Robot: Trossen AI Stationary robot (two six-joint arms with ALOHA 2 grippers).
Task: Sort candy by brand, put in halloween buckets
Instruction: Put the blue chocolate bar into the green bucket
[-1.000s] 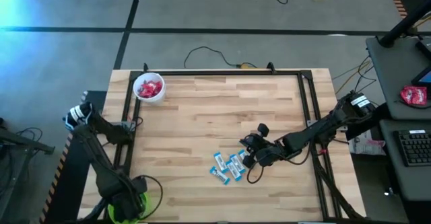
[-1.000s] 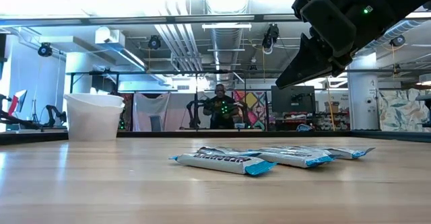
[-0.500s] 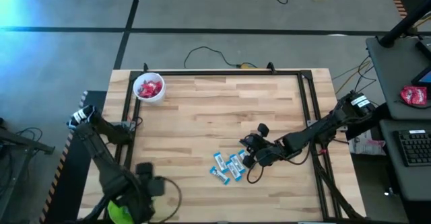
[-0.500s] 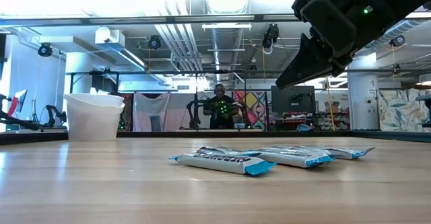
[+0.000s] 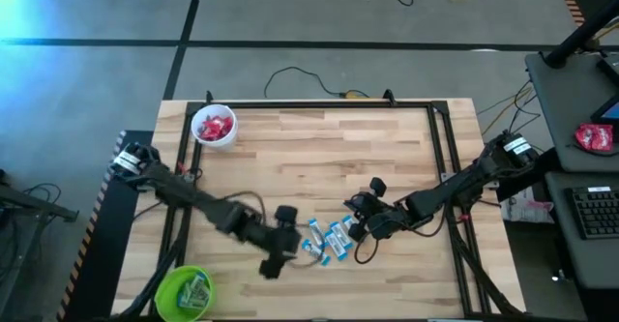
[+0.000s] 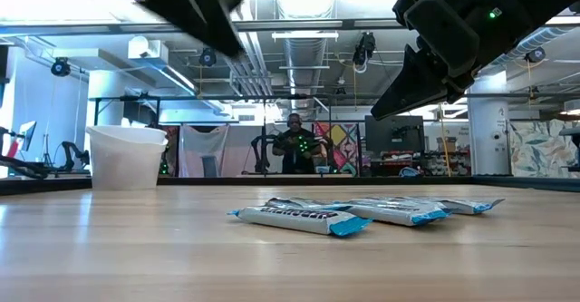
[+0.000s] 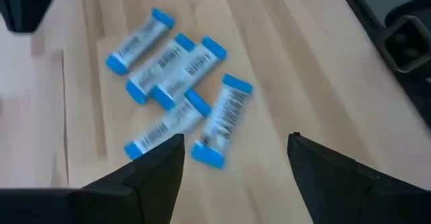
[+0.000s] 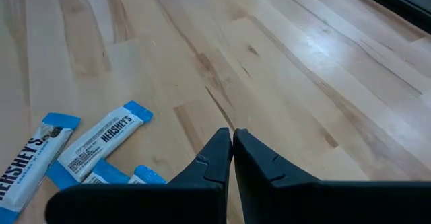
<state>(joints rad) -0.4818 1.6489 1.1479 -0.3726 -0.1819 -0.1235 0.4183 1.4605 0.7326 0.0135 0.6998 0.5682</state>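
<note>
Several light blue and white candy bars [image 5: 329, 240] [image 7: 176, 83] [image 6: 299, 219] lie in a loose pile on the wooden table, right of the middle. My left gripper [image 5: 293, 245] [image 7: 236, 150] hovers just left of the pile, open, with nothing between its fingers. Just right of the pile my right gripper [image 5: 355, 228] [image 8: 232, 143] [image 6: 379, 113] hangs above the table, shut and empty. The white bucket [image 5: 213, 127] [image 6: 125, 155] with red candy stands at the far left corner. The lime green bucket [image 5: 184, 290], with pale wrappers in it, stands at the near left corner.
A black frame rail [image 5: 319, 104] runs along the table's far edge and down both sides. A cable [image 5: 363, 249] loops below my right gripper. Bare wood lies between the white bucket and the candy pile. A person [image 6: 294, 143] stands far behind the table.
My left gripper has swung from above the green bucket at the near left corner toward the table's right, to the left side of the candy pile, turning as it went. The green bucket now shows uncovered. The candy and my right gripper have kept still.
</note>
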